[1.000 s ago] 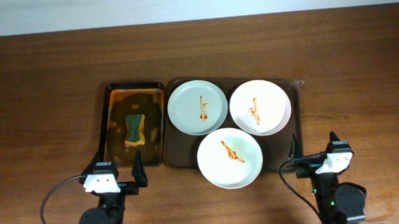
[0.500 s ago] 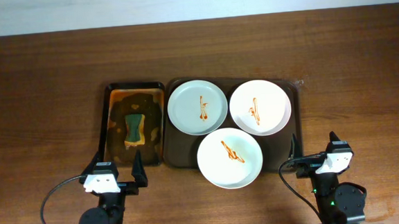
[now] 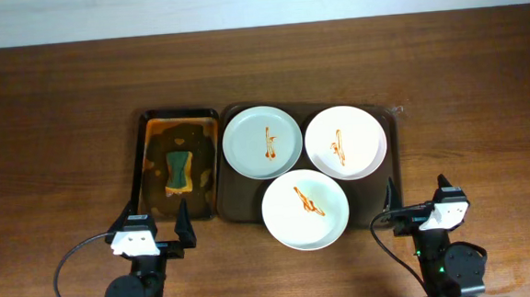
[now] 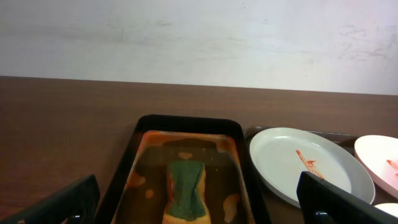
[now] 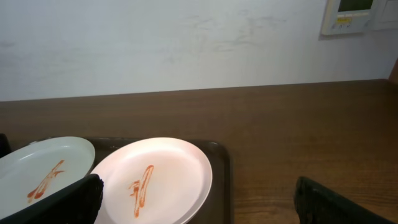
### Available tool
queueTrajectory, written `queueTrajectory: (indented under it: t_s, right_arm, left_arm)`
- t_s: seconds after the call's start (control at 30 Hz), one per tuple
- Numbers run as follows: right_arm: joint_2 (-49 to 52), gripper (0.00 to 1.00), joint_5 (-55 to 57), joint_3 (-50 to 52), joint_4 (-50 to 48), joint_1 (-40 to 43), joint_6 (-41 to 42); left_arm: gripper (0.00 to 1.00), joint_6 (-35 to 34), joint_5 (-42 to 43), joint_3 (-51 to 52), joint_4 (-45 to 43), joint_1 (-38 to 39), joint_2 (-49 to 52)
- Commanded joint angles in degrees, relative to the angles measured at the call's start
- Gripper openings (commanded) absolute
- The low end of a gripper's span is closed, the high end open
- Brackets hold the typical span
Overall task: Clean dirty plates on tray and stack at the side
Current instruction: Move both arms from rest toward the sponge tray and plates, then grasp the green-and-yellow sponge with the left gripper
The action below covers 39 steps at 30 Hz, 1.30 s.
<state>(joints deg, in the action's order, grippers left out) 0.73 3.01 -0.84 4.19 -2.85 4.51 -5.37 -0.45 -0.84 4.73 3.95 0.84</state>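
Plates (image 3: 246, 145) (round, glossy white, sauce-streaked) sit on rounded brown tray (image 3: 236, 201).

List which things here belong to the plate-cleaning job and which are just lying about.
Job:
left plate, right plate, front plate, all sauce-marked
brown tray under them
sponge, probably the cleaning tool, in its black tray

Lying about:
wall panel, off the table
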Motion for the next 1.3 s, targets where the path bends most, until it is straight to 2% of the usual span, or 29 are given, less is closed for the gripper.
queueTrajectory:
  t_s: [0.0, 0.2, 0.4, 0.63, 0.83, 0.93, 1.1, 1.27]
  right_arm:
    - [-0.4, 0.98, 1.3, 0.5, -0.2, 0.3, 0.2]
    - [-0.3, 0.98, -0.4, -1.2, 0.3, 0.3, 0.4]
    - [4.2, 0.98, -0.4, -8.9, 9.4, 0.3, 0.5]
    - [20.7, 0.98, -2.0, -24.4, 23.0, 0.3, 4.2]
    - [39.1, 0.98, -3.7, -41.3, 37.8, 0.3, 4.1]
    - [44.4, 0.98, -4.7, -46.0, 40.3, 0.3, 4.1]
    - [48.0, 0.98, -11.5, -47.4, 41.5, 0.3, 4.1]
    - [48.5, 0.98, -13.4, -47.4, 41.5, 0.3, 4.1]
  left_arm:
    - [1.00, 0.7, 0.2, 0.3, 0.1, -0.4, -0.5]
    - [1.00, 0.7, 0.3, -1.7, 0.6, -0.4, 1.4]
    - [1.00, 0.7, 0.2, -9.5, 5.6, -0.4, 9.3]
    - [1.00, 0.7, 0.2, -23.5, 14.1, -0.4, 25.0]
    - [1.00, 0.7, 1.4, -38.4, 25.6, -0.4, 39.8]
    - [1.00, 0.7, 3.0, -43.6, 32.2, -0.4, 45.2]
    - [1.00, 0.7, 3.0, -45.1, 36.9, -0.4, 50.0]
    - [1.00, 0.7, 3.1, -45.1, 36.9, -0.4, 53.2]
